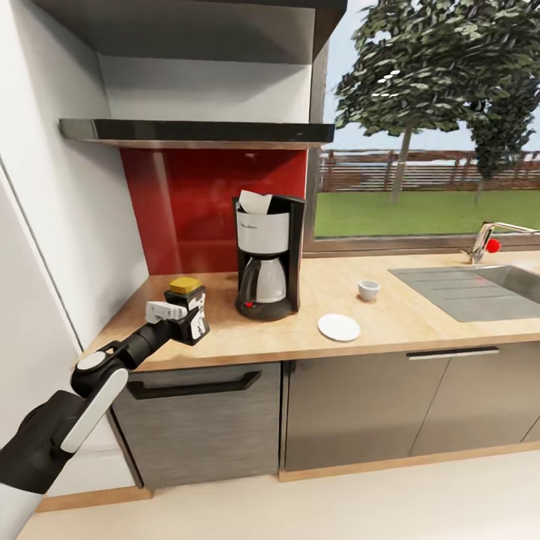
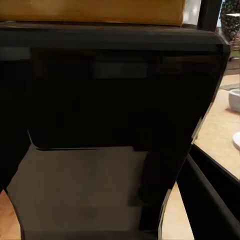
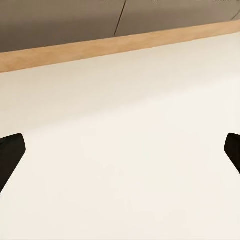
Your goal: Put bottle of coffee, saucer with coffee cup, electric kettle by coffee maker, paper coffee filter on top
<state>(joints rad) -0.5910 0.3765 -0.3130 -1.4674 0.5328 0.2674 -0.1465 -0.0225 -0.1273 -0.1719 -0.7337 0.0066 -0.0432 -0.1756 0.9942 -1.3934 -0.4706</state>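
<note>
My left gripper (image 1: pixel 186 319) is shut on the dark bottle of coffee (image 1: pixel 184 294) with its golden-brown cap, low over the left end of the kitchen countertop (image 1: pixel 405 319). Close up, the bottle (image 2: pixel 115 100) sits between the black fingers (image 2: pixel 212 200). Right of it stands the coffee maker (image 1: pixel 266 259) with the white paper coffee filter (image 1: pixel 253 201) on top. The coffee cup (image 1: pixel 368 289) and the saucer (image 1: pixel 339 327) lie apart, further right. The dark kitchen shelf (image 1: pixel 195 131) hangs above. The electric kettle is out of view. My right gripper (image 3: pixel 120 155) is open over pale floor.
A steel sink (image 1: pixel 472 289) with a tap (image 1: pixel 487 240) is inset at the counter's right end, under a window. A white wall (image 1: pixel 67 225) closes the left side. Dark grey cabinet fronts (image 1: pixel 360 405) and a wooden plinth (image 3: pixel 120 45) run below.
</note>
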